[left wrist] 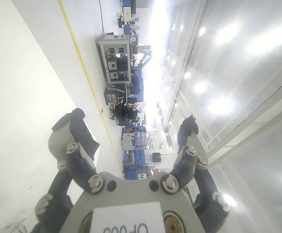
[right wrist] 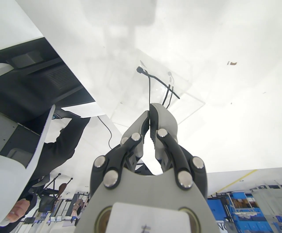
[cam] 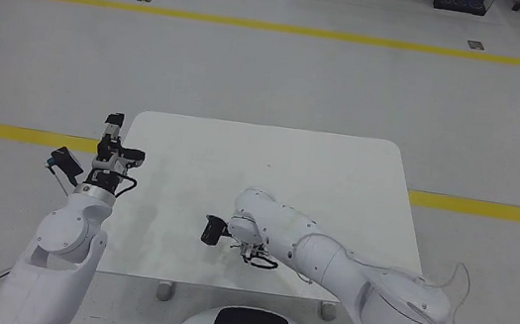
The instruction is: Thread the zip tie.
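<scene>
Floor (cam: 272, 74): pale, crossed by two yellow lines, one beyond the surface and one running level with its far half.
Surface (cam: 338, 173): a white top with rounded corners; both arms come in from its near side.
Right arm (cam: 345, 269): lies across the near part of the surface, with its wrist close to the near-middle.
Left arm (cam: 65, 235): stands at the left edge of the surface, well apart from the right arm, with its wrist turned up and away from the top.
Clear plate (right wrist: 191, 94): a see-through sheet lying flat on the surface just beyond the right fingertips.
Left end effector (left wrist: 132, 125): fingers spread wide with nothing between them, facing out into the room.
Right end effector (right wrist: 149, 108): fingers pressed together, pinching the strap of the zip tie at their tips, low over the near-middle of the surface.
Zip tie (right wrist: 149, 92): black; its strap rises straight out of the right fingertips to a small square head (right wrist: 139, 70) over the clear plate.
Black strands (right wrist: 167, 94): thin, on the plate just beside the held strap; I cannot tell whether they belong to the same tie.
</scene>
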Action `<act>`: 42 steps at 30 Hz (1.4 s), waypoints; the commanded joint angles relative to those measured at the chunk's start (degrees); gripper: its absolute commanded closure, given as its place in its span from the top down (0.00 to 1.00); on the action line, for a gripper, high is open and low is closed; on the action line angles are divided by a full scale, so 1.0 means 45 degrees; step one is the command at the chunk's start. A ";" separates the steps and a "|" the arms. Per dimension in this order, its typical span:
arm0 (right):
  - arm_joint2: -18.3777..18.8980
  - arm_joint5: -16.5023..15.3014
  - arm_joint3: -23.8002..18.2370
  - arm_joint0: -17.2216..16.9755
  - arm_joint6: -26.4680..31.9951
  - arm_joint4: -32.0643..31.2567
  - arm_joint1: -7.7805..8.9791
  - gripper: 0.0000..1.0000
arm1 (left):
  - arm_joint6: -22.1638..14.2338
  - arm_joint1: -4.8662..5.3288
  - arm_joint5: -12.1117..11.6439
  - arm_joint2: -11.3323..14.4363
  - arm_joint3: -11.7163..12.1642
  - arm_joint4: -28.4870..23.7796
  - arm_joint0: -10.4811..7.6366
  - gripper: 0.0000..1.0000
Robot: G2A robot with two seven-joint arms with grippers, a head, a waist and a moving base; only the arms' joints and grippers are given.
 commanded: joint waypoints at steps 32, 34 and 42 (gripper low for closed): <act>0.3494 0.0000 -0.5597 -0.0541 -0.0551 0.4168 0.5401 0.00 | 0.0000 0.0000 0.0000 0.0000 0.0000 0.0000 0.0000 1.00; 0.3515 0.0000 -0.5620 -0.0456 -0.0697 0.4576 0.5666 0.00 | 0.0000 0.0000 0.0000 0.0000 0.0000 0.0000 0.0000 1.00; 0.3515 0.0000 -0.5620 -0.0456 -0.0697 0.4576 0.5666 0.00 | 0.0000 0.0000 0.0000 0.0000 0.0000 0.0000 0.0000 1.00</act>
